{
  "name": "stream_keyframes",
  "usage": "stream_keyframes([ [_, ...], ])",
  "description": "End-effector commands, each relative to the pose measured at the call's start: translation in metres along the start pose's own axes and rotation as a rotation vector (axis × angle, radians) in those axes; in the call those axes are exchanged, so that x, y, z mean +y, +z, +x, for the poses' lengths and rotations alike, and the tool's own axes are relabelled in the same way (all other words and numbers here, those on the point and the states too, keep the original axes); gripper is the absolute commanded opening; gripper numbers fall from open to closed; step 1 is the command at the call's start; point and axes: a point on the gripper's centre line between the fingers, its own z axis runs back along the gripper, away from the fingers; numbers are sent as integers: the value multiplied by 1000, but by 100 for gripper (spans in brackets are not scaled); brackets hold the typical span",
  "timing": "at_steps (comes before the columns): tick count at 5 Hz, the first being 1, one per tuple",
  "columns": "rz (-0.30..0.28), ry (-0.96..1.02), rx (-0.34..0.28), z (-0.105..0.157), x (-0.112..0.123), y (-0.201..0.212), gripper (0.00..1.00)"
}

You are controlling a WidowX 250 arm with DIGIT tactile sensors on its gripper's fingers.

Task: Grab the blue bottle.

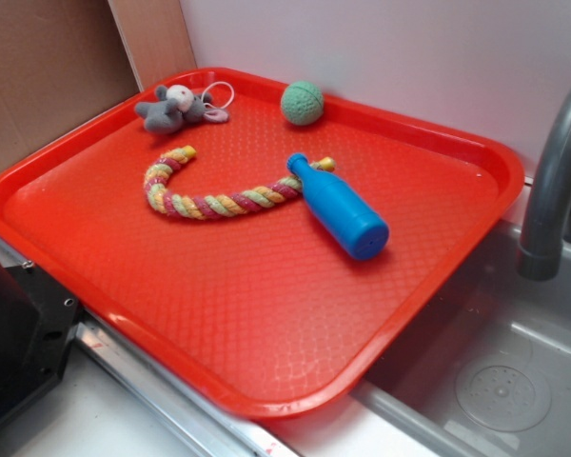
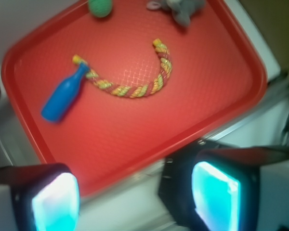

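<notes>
Red tray, fingers apart, empty.

In the wrist view the claw showed as two chunky black fingers, blurred by closeness. Each finger carried a glossy pad glowing cyan to white, with rounded corners, framed in black housing with pale grey casing at the outer edges.
</notes>
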Motion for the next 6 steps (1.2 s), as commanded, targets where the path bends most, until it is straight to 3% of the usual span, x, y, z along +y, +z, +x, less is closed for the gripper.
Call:
stream_keyframes([
  [1, -91, 423, -33, 20, -51, -37, 100],
  [2, -92, 550, -29, 28, -72, -64, 100],
  [4, -25, 649, -101, 38, -100, -134, 100],
  [6, 73, 638, -169, 46, -103, -187, 100],
])
